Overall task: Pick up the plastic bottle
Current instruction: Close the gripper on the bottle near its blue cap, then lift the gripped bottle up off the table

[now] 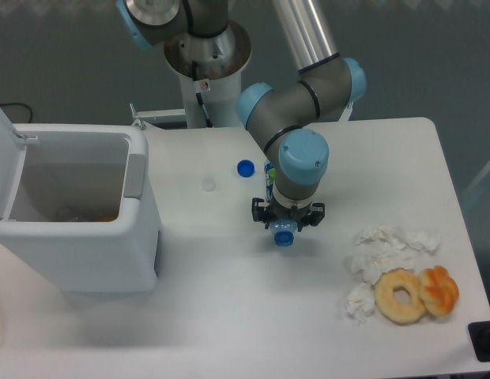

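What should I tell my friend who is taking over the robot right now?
Gripper: down at the table over the plastic bottle, jaws either side of it; whether they have shut is not clear.
Bottle: mostly hidden under the wrist; one blue end shows below, a bit of label above.
Loose blue cap: up and left, apart from the bottle.
Done: reached the bottle.
Left: confirm grip, lift.

The plastic bottle (283,234) looks clear, blue-tinted and glossy. The table (229,316) is smooth matt white. The tissues (383,253) at right are crumpled paper.
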`<move>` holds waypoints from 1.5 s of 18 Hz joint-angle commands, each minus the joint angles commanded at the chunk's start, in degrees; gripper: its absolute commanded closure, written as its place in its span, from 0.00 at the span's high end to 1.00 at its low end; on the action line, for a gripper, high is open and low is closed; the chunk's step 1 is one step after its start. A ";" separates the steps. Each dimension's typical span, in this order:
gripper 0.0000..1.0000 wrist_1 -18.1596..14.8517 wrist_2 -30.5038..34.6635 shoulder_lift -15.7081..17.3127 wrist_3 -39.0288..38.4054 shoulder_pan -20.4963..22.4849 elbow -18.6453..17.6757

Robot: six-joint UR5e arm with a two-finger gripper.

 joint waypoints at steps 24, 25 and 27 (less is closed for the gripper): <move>0.63 -0.18 -8.16 5.36 0.09 -2.55 9.50; 0.63 -0.01 -9.48 5.71 0.09 -2.56 9.85; 0.63 0.08 -11.77 5.89 0.18 -2.56 11.34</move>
